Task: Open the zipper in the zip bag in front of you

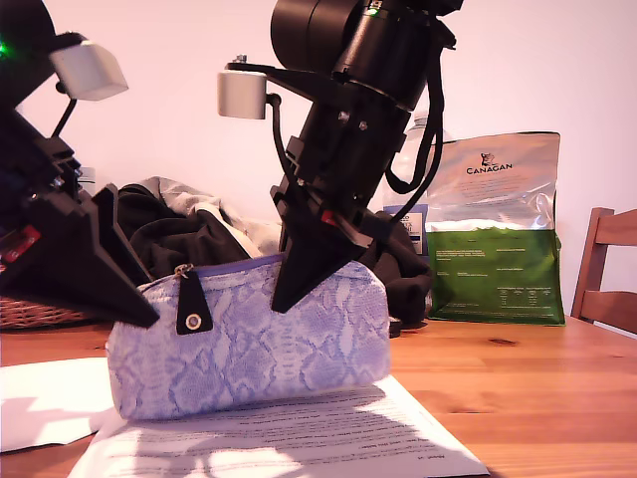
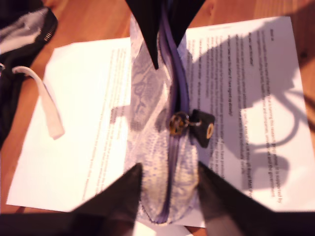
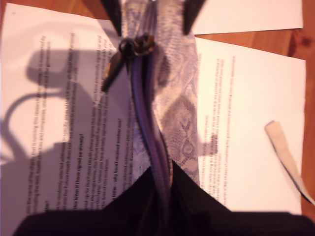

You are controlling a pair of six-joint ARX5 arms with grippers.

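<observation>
On a wooden desk [image 1: 518, 378], the zip bag [image 1: 254, 339] stands upright on printed paper sheets [image 1: 299, 438], its zipper [image 1: 234, 265] running open along most of the top edge with the black tab pull [image 1: 192, 304] hanging at the end toward the exterior view's left. My second gripper [image 3: 165, 177], the arm nearer the middle of the exterior view, has its jaws pinched closed on the purple zip seam at the far end from the pull. My first gripper [image 2: 167, 187] stands with jaws about half open, straddling the pouch's end beside the pull and gripping nothing. To do this step well, I judge the half-open jaws should shift onto the tab and close firmly on it, while the pinching arm holds the fabric taut, so that the slider can travel along the seam without bunching. A Canagan food bag [image 1: 495, 229] stands behind.
</observation>
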